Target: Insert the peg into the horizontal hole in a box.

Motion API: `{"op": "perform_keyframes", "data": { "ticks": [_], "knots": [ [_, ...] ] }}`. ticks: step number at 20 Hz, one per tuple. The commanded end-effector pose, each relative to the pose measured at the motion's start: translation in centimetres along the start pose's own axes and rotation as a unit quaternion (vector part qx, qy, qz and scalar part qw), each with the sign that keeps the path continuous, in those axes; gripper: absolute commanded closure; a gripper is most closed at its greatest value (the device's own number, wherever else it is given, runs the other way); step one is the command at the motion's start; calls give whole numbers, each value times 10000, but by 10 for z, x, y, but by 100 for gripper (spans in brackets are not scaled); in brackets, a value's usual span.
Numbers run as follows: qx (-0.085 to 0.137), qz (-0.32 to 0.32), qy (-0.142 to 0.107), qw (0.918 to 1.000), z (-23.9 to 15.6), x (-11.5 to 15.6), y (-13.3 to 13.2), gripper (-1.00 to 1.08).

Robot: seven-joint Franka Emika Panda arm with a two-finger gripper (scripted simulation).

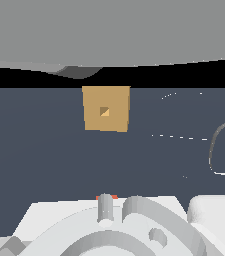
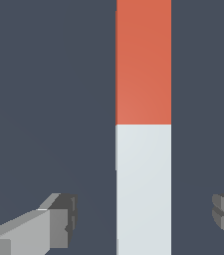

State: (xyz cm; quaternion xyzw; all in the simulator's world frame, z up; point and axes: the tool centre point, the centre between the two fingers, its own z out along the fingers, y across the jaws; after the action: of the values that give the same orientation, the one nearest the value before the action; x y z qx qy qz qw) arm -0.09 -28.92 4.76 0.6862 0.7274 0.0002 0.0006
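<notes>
Peg [image 2: 143, 127] is lying flat on the dark grey-blue floor [image 2: 44, 99], orange-red half at one end and pale grey-white half at the other, running straight between the 2 fingers [image 2: 58, 221] of the gripper [image 2: 143, 219]. Fingers are spread wide, with a clear gap on both sides of the white half, so nothing's pinched. In the exterior view only a sliver of the orange shows past the arm's white body [image 1: 114, 230]. The tan box [image 1: 106, 108] sits well apart, farther back, its small square hole [image 1: 104, 111] dead centre facing the camera.
</notes>
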Motion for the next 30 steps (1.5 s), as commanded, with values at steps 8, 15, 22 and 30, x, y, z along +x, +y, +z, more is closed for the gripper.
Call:
{"op": "perform_keyframes", "data": {
  "ticks": [8, 15, 22, 30],
  "knots": [
    [6, -5, 4, 10000, 31, -1, 1, -92],
    [6, -5, 4, 10000, 31, -1, 1, 108],
    [8, -5, 5, 10000, 31, 0, 1, 108],
    [8, 49, 5, 10000, 27, 17, -4, 108]
  ]
}}
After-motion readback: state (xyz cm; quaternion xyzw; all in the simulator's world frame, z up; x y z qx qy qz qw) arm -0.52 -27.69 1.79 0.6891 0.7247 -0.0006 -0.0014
